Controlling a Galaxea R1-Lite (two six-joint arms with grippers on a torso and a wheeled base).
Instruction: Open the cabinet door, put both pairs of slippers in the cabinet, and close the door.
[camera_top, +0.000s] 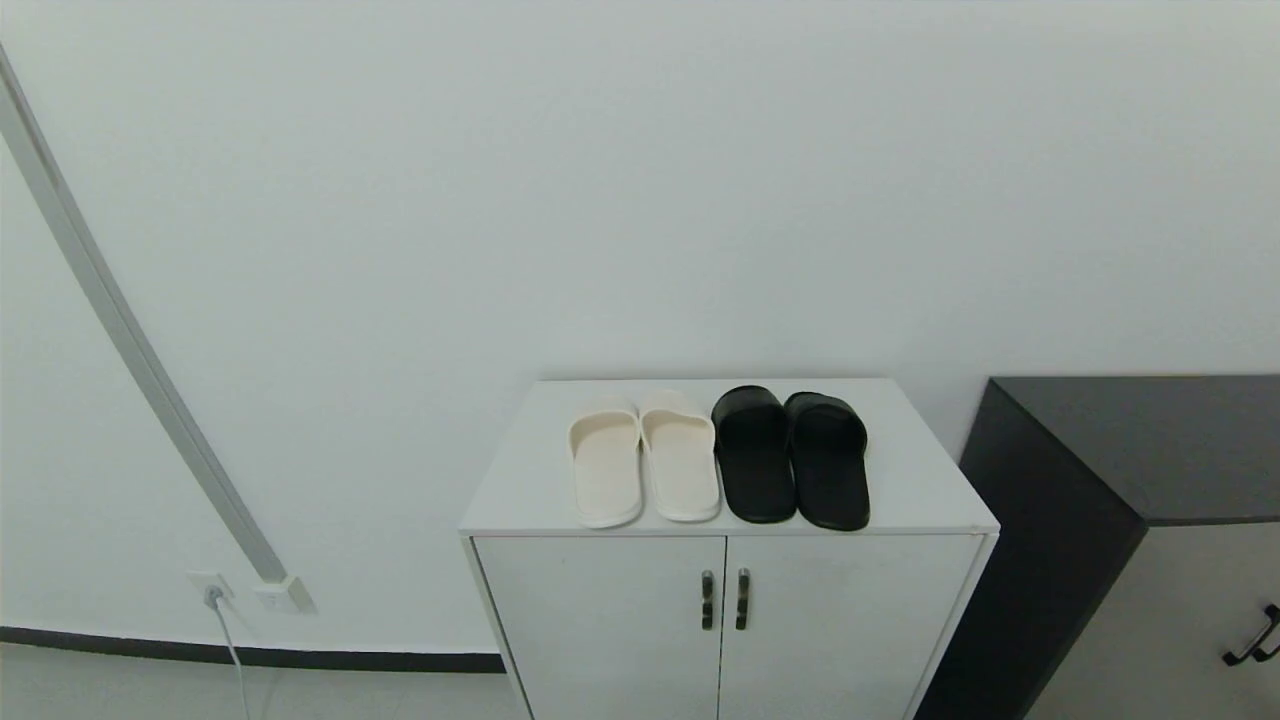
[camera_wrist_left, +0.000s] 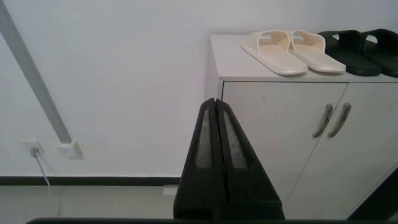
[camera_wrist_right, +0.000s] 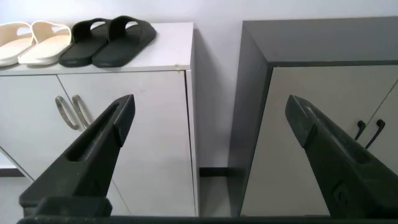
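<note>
My left tool (camera_wrist_left: 216, 107) is pressed together, off the cabinet's (camera_top: 530, 470) 9 o'clock side. On top are the cream slippers (camera_top: 643, 460), with the black slippers (camera_top: 790, 458) at their 3 o'clock, all lying 12-to-6. The doors are shut, upright handles (camera_top: 724, 598) at 6 o'clock below the pairs. My right tool (camera_wrist_right: 210, 104) is spread apart; I'd say it's readier for a handle.

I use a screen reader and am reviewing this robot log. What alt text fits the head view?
Cream slippers and black slippers sit side by side on top of a white cabinet whose two doors are shut, against a white wall. A dark cabinet stands to its right.
</note>
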